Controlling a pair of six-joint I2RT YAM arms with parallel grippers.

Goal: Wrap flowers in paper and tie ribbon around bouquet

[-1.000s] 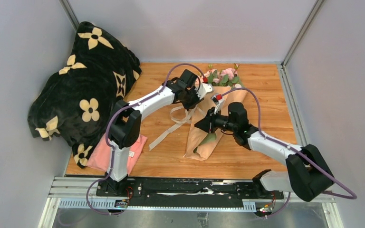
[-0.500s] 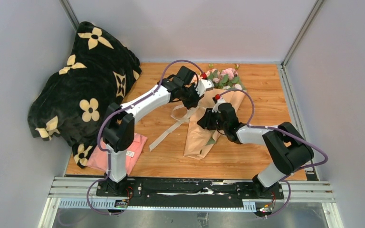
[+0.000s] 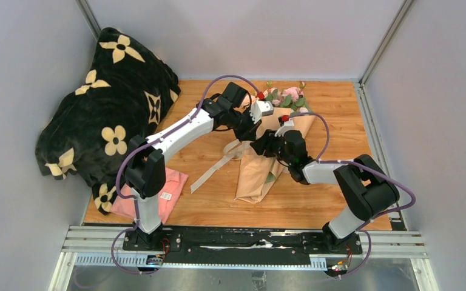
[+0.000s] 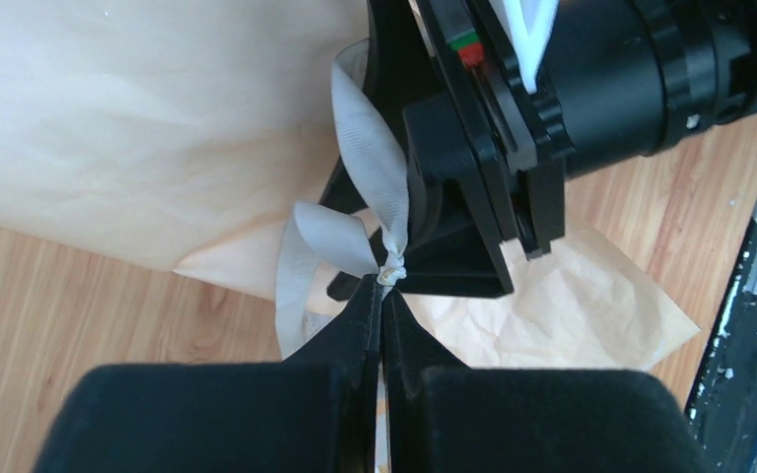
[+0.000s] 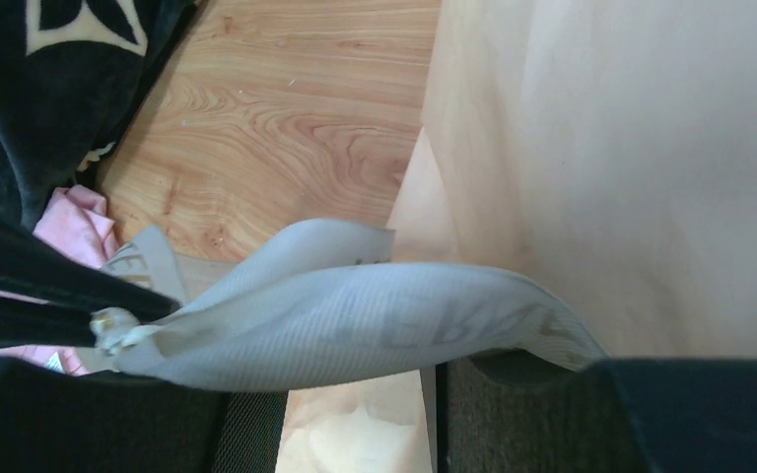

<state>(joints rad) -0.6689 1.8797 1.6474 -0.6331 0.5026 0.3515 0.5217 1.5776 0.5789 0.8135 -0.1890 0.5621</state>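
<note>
Pinching ribbon [image 4: 370, 172], left hand [image 4: 384, 293], bouquet [image 3: 252, 176] below

Pale grey walls [image 3: 243, 30] enclose a wooden tabletop [image 3: 340, 121]. A black flower-print blanket [image 3: 106, 121] is heaped at the far left. A pink cloth [image 3: 175, 182] lies near left, beside a black rail [image 3: 243, 237].

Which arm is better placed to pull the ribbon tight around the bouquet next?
Left, probably. The left gripper is shut on the ribbon over the bouquet; the right gripper stands open, with the ribbon only draped across it.
</note>
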